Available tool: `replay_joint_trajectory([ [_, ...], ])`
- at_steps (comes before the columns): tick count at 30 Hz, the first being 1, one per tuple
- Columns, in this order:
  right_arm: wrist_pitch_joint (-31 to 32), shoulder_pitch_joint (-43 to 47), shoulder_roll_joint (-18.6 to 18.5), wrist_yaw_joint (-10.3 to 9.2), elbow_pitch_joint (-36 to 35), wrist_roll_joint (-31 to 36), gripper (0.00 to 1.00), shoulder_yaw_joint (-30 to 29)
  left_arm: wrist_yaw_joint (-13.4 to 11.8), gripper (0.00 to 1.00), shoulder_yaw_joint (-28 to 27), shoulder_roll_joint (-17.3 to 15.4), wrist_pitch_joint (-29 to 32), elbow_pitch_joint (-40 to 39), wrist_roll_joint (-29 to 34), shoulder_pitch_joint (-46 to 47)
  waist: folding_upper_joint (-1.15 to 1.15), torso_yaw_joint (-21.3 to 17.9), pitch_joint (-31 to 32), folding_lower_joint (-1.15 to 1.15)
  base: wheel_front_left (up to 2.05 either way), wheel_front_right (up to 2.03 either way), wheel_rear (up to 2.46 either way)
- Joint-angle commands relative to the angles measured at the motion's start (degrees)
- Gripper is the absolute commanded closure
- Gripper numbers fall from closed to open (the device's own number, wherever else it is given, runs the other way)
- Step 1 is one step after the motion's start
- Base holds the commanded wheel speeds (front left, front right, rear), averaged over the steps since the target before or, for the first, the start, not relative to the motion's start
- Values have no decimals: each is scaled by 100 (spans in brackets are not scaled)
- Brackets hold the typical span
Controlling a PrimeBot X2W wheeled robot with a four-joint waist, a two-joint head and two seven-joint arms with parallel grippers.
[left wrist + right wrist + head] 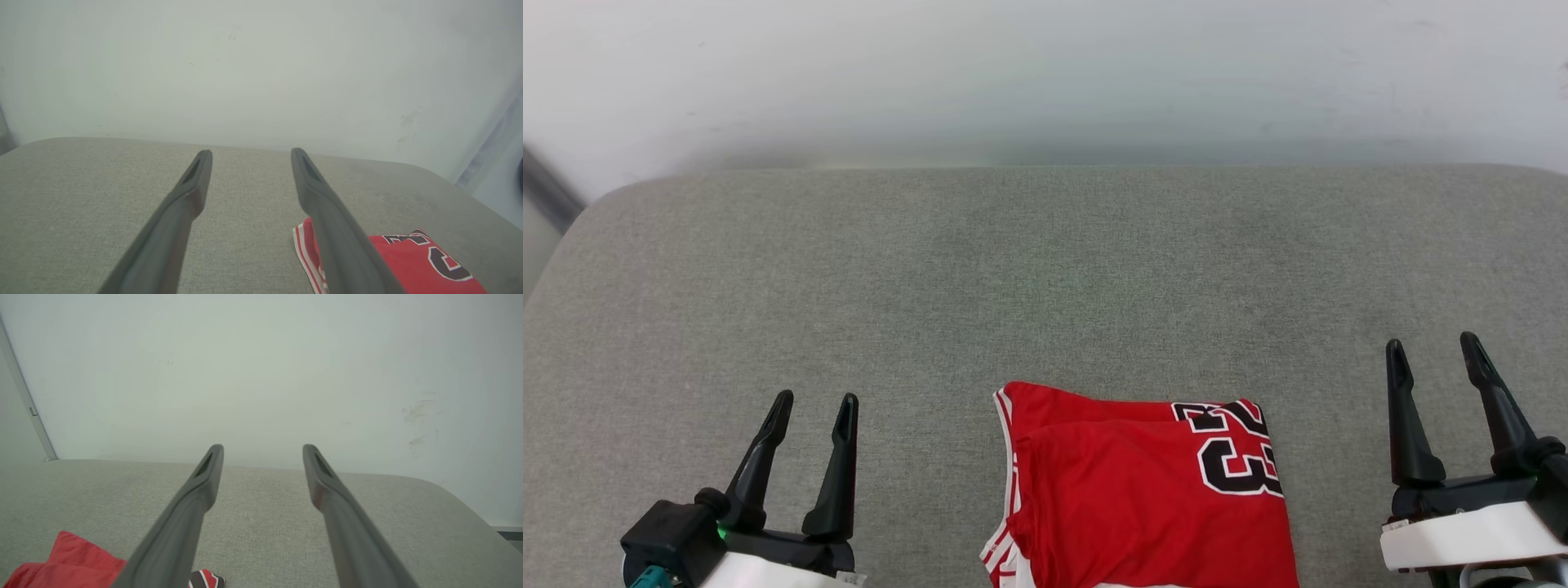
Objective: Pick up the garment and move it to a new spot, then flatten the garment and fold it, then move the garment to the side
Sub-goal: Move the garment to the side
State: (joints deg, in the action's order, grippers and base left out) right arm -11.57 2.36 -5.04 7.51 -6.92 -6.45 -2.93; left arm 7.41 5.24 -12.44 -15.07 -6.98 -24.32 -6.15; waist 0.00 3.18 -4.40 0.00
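The garment [1143,490] lies on the cushion [1045,269] — between left pincer [817,398] and right pincer [1432,340].

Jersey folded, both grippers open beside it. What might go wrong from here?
1. The garment lies in loose folded layers; pinching the top layer alone would likely undo the fold.
2. Its near part runs off the head view's bottom edge, so a grasp there may go unseen.
3. The left gripper and right gripper flank it, apart; dragging it over the grey padded surface might bunch it.

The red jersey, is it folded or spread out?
Folded. The red jersey lies as a compact rectangle on the grey cushion, one layer's edge showing over another near its far side.
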Motion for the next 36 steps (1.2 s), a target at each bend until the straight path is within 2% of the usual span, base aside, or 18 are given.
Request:
replay_joint_trajectory([
  [1, 22, -7, 28, -4, 4, 54, 0, 11, 8, 0, 0, -23, -12, 7, -11, 23, 0, 1, 6, 0, 0, 0, 0],
  [9, 237, 47, -34, -4, -63, -19, 0, 53, 8, 0, 42, -9, -12, 9, -23, -32, 0, 11, 15, 0, 0, 0, 0],
  [12, 589, 28, -170, -4, -153, -112, 0, 148, 8, 0, 25, -5, -12, -13, -35, -9, 0, 24, -45, 0, 0, 0, 0],
  [16, 1700, 49, -466, -2, -317, -506, 0, 384, 8, 0, 19, 20, -12, -38, -38, 73, 0, 65, -174, 0, 0, 0, 0],
  [19, 2993, 156, -824, -3, -469, -933, 0, 733, 8, 0, 38, 38, -12, -7, -40, 127, 0, 111, -288, 0, 0, 0, 0],
  [22, 4067, 146, -973, -2, -700, -1330, 0, 798, 8, 0, 79, 62, -12, 3, -37, 234, 0, 178, -408, 0, 0, 0, 0],
  [26, 5162, 60, -888, -2, -773, -1438, 0, 684, 8, 0, 150, 81, -12, 33, -49, 338, 0, 292, -566, 0, 0, 0, 0],
  [28, 5703, 58, -728, -3, -680, -1469, 0, 587, 8, 0, 207, 76, -12, 49, -56, 399, 0, 363, -645, 0, 0, 0, 0],
  [31, 6151, -90, -623, -3, -598, -1349, 0, 556, 8, 0, 294, 69, -12, 70, -60, 495, 0, 487, -776, 0, 0, 0, 0],
  [36, 6337, -274, -511, -2, -282, -1188, 0, 613, 8, 0, 372, 50, -12, 105, -104, 659, 0, 683, -969, 0, 0, 0, 0],
])
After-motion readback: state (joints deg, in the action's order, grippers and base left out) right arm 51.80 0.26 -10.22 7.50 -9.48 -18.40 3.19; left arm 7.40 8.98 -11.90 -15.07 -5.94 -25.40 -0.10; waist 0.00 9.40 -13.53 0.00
